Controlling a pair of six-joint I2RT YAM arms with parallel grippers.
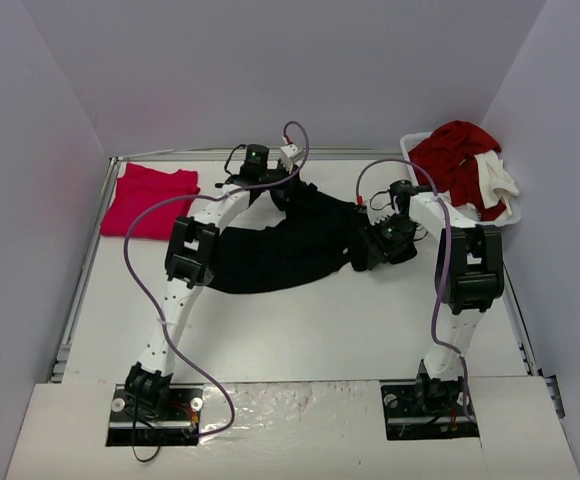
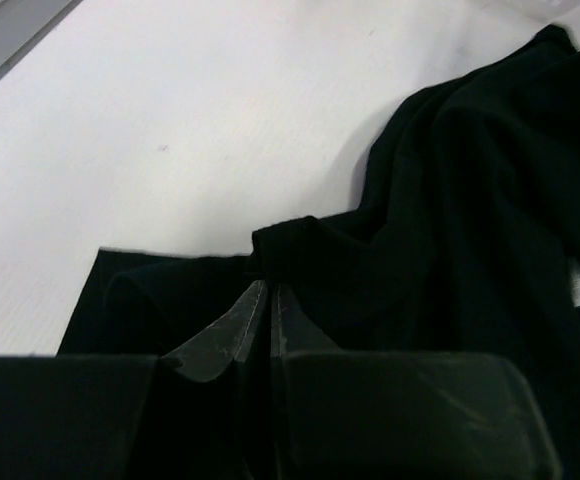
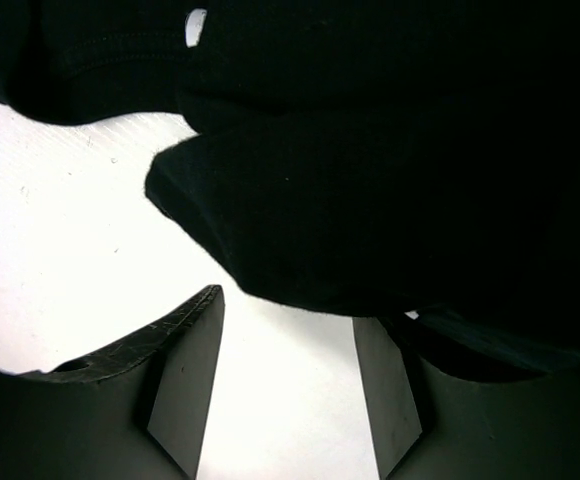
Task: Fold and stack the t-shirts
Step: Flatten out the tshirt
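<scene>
On the counter (image 1: pixel 320 330), the black t-shirt (image 1: pixel 290 250) lies bunched between my arms.
Overhead: the pink-red t-shirt (image 1: pixel 150 200) sits folded at the far-left corner (well apart from the black one). Left wrist: my left end effector (image 2: pixel 268 290) pinches a black fold. Right wrist: my right end effector (image 3: pixel 288 305) gapes wide, black cloth at its fingertips.

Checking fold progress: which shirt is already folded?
The pink shirt, a flat rectangle at the far left. The black shirt lies bunched mid-table, left gripper shut on it, right gripper open. Clothes in the basket are heaped.
</scene>
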